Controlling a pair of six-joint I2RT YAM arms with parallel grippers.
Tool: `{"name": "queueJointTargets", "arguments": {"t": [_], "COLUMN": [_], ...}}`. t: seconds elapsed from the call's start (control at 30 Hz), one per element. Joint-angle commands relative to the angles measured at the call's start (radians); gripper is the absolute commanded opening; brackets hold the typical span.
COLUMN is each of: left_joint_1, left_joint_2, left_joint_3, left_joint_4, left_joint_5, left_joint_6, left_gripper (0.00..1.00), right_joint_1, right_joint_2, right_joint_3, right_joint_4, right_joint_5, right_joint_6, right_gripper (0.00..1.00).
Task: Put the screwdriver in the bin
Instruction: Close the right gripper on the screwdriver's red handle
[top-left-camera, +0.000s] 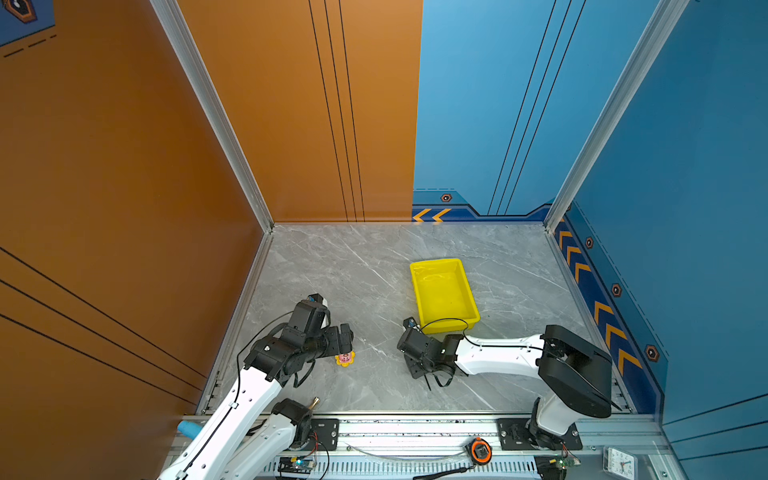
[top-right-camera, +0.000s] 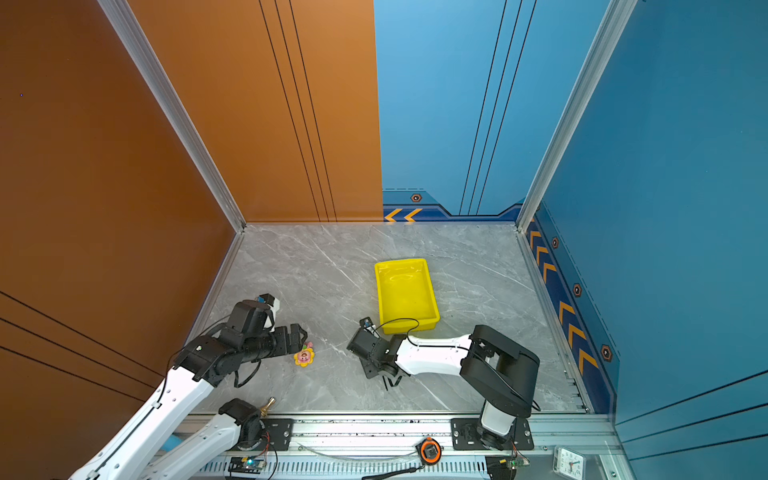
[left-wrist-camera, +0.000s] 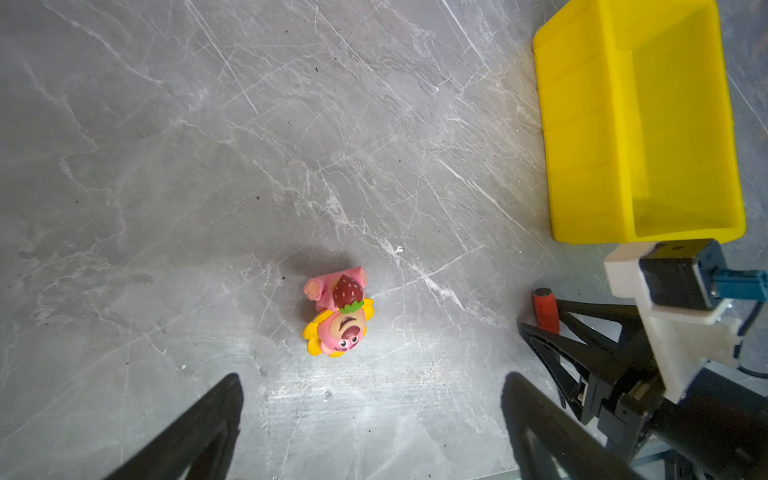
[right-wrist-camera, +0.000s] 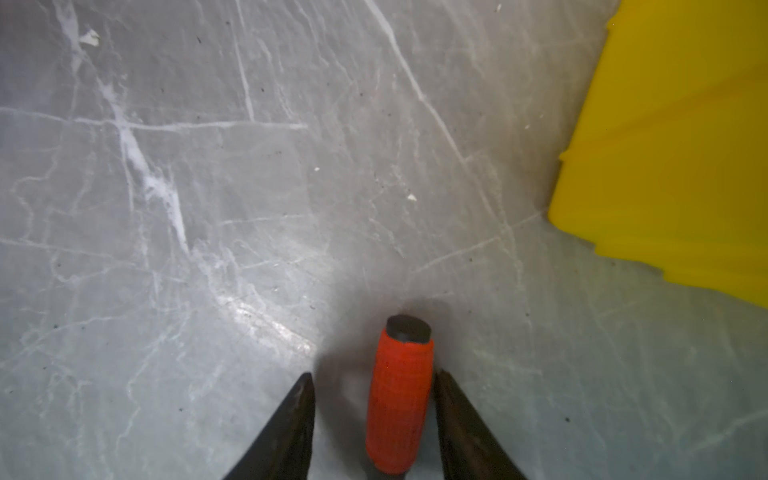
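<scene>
**Right gripper straddles the screwdriver beside the bin**

Grey marbled tabletop (top-left-camera: 374, 270), orange and blue walls all round, and the action is low on the right. The right gripper (right-wrist-camera: 374, 382) is down at the surface with the screwdriver (right-wrist-camera: 399, 399) lying between its jaws: one finger (right-wrist-camera: 451, 399) touches the orange-red handle, the opposite one stands off with a gap, so nothing is pinched. The handle's dark end cap points away from the wrist. In the left wrist view that handle (left-wrist-camera: 546, 311) pokes out past the black fingertips. In both top views the arm hides the handle.

The bin (top-left-camera: 444, 295) sits just beyond the right gripper (top-left-camera: 432, 370), near but apart, and its yellow floor is bare (top-right-camera: 406, 291).

Over on the left, the left gripper (left-wrist-camera: 374, 395) hovers with fingers spread wide, and a pink and yellow toy figure (left-wrist-camera: 338, 318) lies on the table ahead of it. A brass fitting (top-left-camera: 314, 402) rests near the front rail.
</scene>
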Motion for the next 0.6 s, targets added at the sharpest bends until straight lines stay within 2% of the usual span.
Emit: {"name": "queueJointTargets", "arguments": {"t": [0.0, 0.2, 0.4, 0.57], "left_joint_1": [-0.003, -0.005, -0.005, -0.002], "left_joint_2": [-0.001, -0.001, -0.003, -0.01], "left_joint_3": [0.007, 0.006, 0.004, 0.003], "left_joint_4": [-0.023, -0.023, -0.023, -0.022], "left_joint_5": [0.012, 0.01, -0.003, -0.012], "left_joint_6": [0.017, 0.015, 0.016, 0.014], "left_gripper": [0.98, 0.98, 0.98, 0.98], "right_joint_1": [0.007, 0.018, 0.018, 0.019], "right_joint_2": [0.027, 0.032, 0.029, 0.022], "right_joint_3": [0.023, 0.021, 0.022, 0.035], "right_joint_4": [-0.003, -0.011, -0.03, -0.055], "right_joint_5": [-0.001, 0.014, 0.016, 0.014], "right_joint_6": [0.016, 0.027, 0.029, 0.036], "right_gripper": [0.44, 0.35, 0.14, 0.04]}}
